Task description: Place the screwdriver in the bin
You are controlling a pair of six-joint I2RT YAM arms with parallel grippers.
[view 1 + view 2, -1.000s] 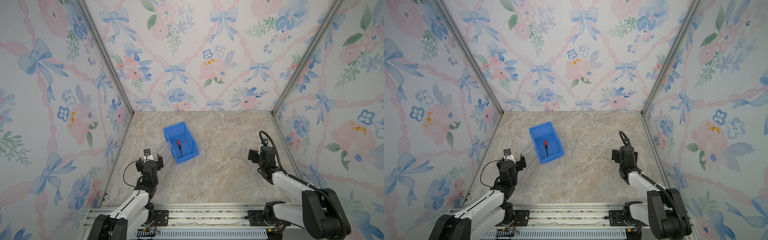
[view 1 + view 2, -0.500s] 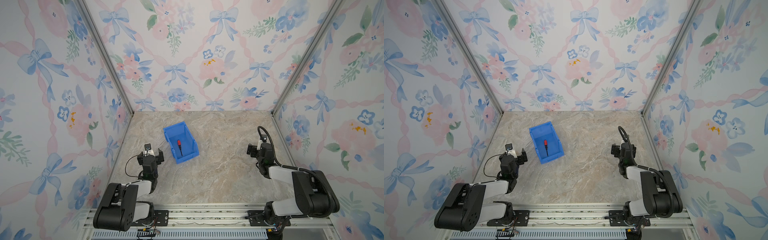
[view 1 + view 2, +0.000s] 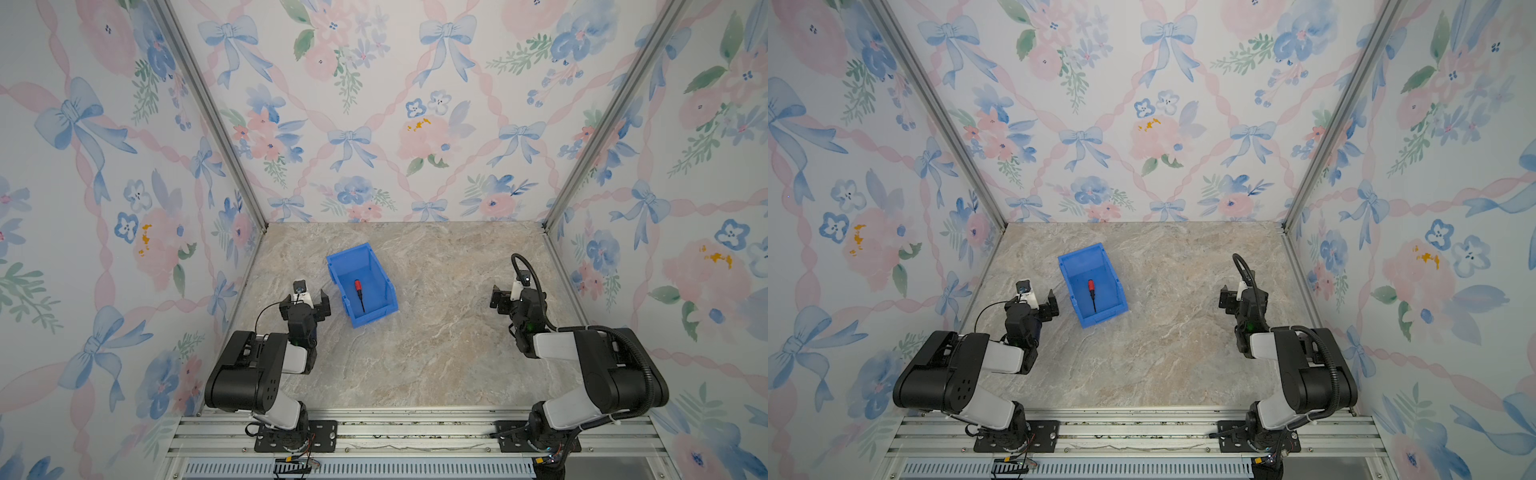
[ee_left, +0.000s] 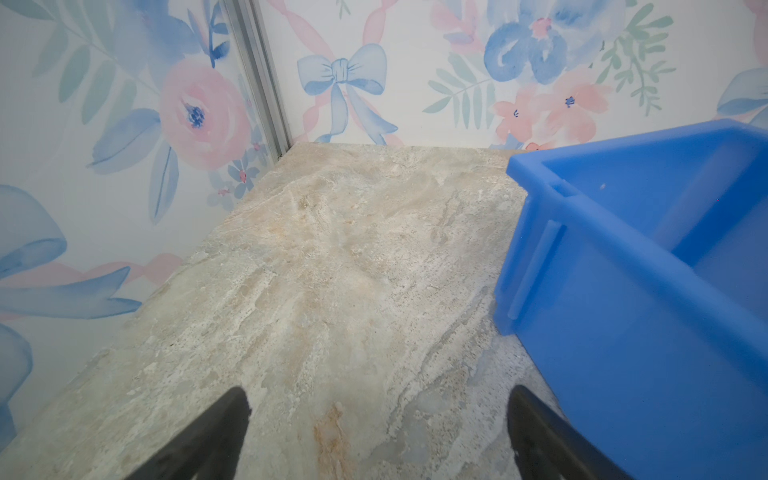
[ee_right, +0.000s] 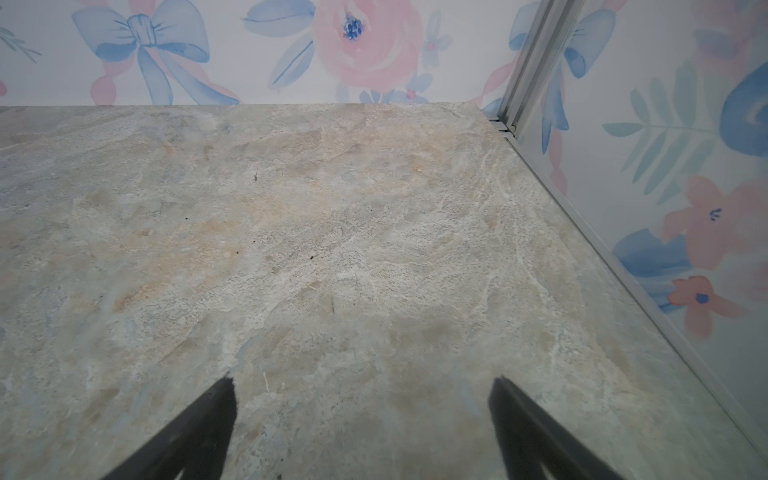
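Walkround, biggest item down. Floral-papered walls (image 3: pixel 374 124) on three sides, no defects noted. Marble-look table (image 3: pixel 415 353): bare apart from one container. Both arms folded low nr their bases, left arm at 9 o'clock of the table, right arm at 3 o'clock. Bin (image 3: pixel 347 260), blue, sits at approx 10 o'clock from table centre, upright, low lip facing approx 5 o'clock. Left gripper (image 4: pixel 379 397): jaws spread wide, nothing between them, one finger near the bin's side wall but apart from it as far as I can tell. Right gripper (image 5: pixel 362 383): jaws also spread wide, nothing held, only bare table ahead, well apart from the bin. Screwdriver (image 3: pixel 358 286): lying flat on the bin floor, red handle toward 12 o'clock, shaft tip toward 5–6 o'clock, clear of the walls. Assessment: placement looks complete; step in hand reads as parking the arms. Next move, if any, req's only that the left arm draws off away from the bin wall so it isn't nudged.
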